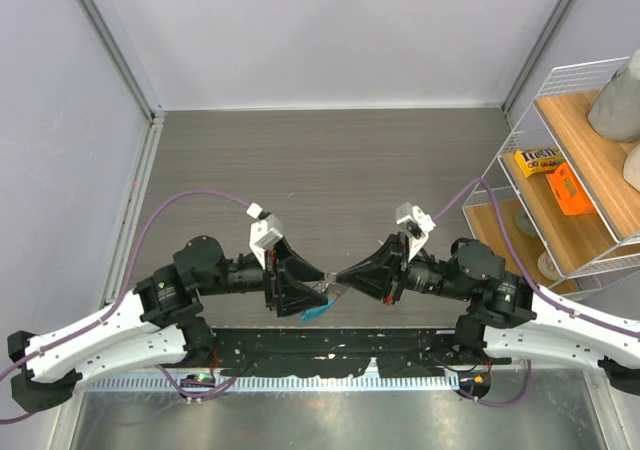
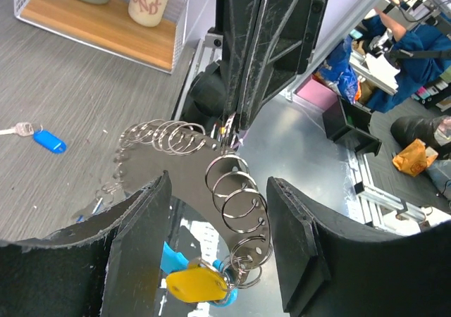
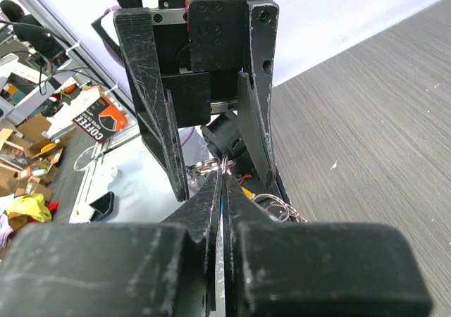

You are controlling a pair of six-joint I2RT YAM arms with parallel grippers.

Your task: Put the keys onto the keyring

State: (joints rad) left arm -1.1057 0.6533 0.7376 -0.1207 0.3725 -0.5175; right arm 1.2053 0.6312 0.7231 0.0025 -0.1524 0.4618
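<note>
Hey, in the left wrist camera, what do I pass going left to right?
Blue-tagged key on the table → keyring, pinched by the right end effector → the picture-right finger of the left end effector.

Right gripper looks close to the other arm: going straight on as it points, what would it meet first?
Probably the left gripper, open and facing it tip to tip; the keyring that the right gripper pinches hangs between them.
</note>
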